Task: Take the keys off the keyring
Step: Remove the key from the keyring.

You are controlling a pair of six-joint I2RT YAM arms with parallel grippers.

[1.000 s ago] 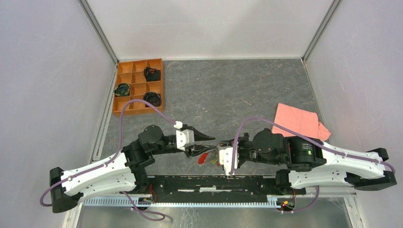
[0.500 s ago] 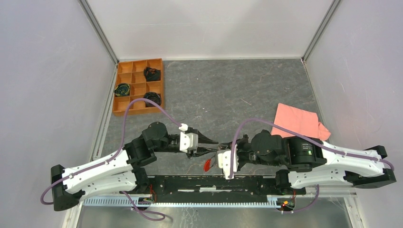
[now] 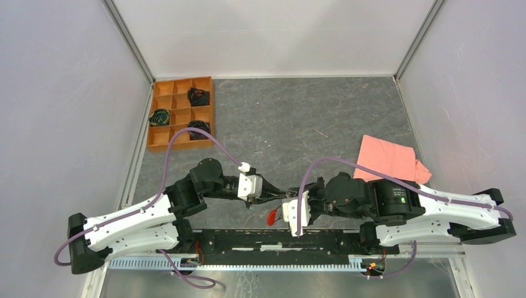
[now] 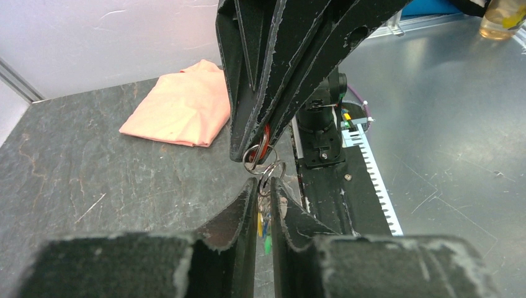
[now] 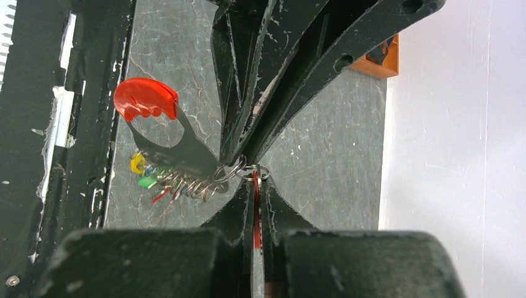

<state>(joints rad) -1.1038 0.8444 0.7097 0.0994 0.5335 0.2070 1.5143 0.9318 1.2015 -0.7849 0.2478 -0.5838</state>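
Note:
My right gripper [image 3: 288, 200] is shut on the keyring's red strap [image 5: 256, 214], seen edge-on between its jaws. The strap's small ring [image 5: 255, 172] links to a second ring [image 4: 271, 174]. My left gripper [image 4: 264, 185] meets the right one tip to tip and is closed on that second ring. The keys [image 5: 164, 179], with yellow, green, blue and red heads, hang on small rings below the left fingertips [image 5: 232, 155]. They also show between the left fingers [image 4: 265, 233]. A flat black piece with a red head [image 5: 144, 98] hangs with them, and shows red in the top view [image 3: 271, 216].
A pink cloth [image 3: 387, 158] lies at the right of the table. An orange compartment tray [image 3: 167, 146] holding dark coiled items stands at the back left. The black rail [image 3: 279, 239] between the arm bases lies just under the grippers.
My left gripper has closed in on the ring at the right gripper's tip. The red-headed piece has swung down towards the near rail.

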